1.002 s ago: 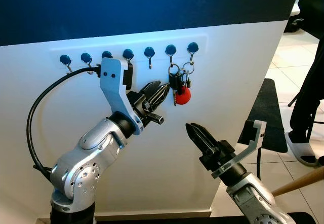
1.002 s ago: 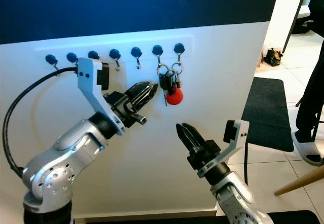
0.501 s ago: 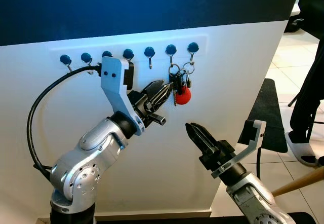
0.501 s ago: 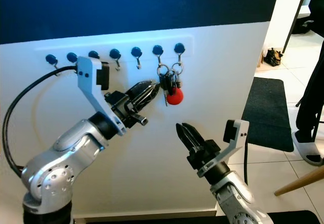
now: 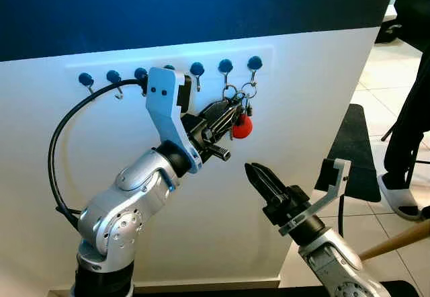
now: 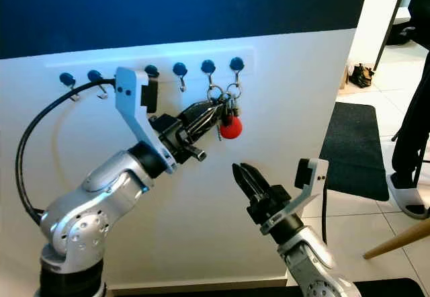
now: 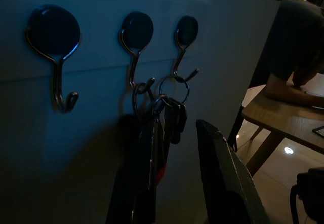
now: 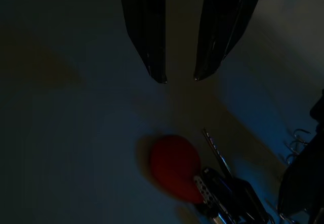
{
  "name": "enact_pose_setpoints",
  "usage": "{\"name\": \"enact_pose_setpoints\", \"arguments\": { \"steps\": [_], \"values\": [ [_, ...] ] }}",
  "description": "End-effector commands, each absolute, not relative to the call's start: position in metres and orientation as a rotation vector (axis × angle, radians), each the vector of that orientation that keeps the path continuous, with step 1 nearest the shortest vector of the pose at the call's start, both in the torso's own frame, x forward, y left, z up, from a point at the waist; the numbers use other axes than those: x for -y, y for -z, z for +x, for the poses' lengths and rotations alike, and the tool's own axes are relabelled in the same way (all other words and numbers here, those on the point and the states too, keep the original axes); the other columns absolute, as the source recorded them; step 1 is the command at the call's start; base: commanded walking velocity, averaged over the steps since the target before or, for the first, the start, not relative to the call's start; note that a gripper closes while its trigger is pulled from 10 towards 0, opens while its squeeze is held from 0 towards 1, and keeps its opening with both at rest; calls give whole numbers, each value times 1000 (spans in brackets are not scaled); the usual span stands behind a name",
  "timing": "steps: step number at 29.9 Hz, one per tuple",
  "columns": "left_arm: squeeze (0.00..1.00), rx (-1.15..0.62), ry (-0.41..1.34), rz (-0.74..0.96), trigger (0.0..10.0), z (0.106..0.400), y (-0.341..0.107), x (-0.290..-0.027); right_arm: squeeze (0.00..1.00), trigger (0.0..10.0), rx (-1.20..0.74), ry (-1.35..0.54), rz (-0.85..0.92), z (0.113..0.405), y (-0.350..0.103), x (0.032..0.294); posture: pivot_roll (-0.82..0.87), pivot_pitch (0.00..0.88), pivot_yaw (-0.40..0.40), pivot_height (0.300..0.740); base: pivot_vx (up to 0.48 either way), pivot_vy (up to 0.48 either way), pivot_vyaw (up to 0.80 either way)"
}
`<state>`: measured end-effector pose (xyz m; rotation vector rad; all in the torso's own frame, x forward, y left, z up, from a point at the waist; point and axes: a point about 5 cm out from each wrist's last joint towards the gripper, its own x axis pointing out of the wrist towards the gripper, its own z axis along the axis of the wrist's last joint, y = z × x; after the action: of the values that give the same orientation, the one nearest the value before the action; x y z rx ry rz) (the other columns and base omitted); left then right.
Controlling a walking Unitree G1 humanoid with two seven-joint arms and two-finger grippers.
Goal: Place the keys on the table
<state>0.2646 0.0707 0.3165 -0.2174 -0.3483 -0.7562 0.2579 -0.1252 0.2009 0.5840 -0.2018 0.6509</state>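
A bunch of keys with a round red fob hangs from the two rightmost hooks of a rack on the white wall. My left gripper is raised against the bunch, open, with a finger on each side of it. In the left wrist view the keys dangle between the two black fingers. My right gripper hovers below and slightly right of the keys, open by a narrow gap and holding nothing. The right wrist view has the red fob just past its fingertips.
A row of blue-headed metal hooks runs along the wall. On the tiled floor to the right are a black mat, a person's leg and shoe, and a wooden leg. In the left wrist view a person leans on a wooden table.
My left gripper has moved right and slightly up along the wall, from just left of the keys to straddling them. The right gripper has stayed put.
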Motion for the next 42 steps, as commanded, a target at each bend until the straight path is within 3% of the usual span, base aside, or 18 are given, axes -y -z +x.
{"name": "enact_pose_setpoints", "arguments": {
  "steps": [1, 9, 26, 42],
  "values": [
    [0, 367, 762, -218, 10000, 264, -319, -66, 0, 10000, 181, -664, 583, 258, -198, 122, 101, 153, 115, 740, 0, 0, 0],
    [0, 386, 710, -192, 10000, 274, -321, -64, 0, 10000, 184, -672, 584, 260, -198, 120, 100, 145, 119, 740, 0, 0, 0],
    [0, 375, 666, -187, 10000, 271, -316, -98, 0, 10000, 192, -655, 587, 257, -197, 125, 109, 146, 125, 740, 0, 0, 0],
    [0, 346, 709, -237, 10000, 282, -311, -70, 0, 10000, 189, -673, 592, 259, -198, 120, 102, 152, 124, 740, 0, 0, 0]
  ]
}}
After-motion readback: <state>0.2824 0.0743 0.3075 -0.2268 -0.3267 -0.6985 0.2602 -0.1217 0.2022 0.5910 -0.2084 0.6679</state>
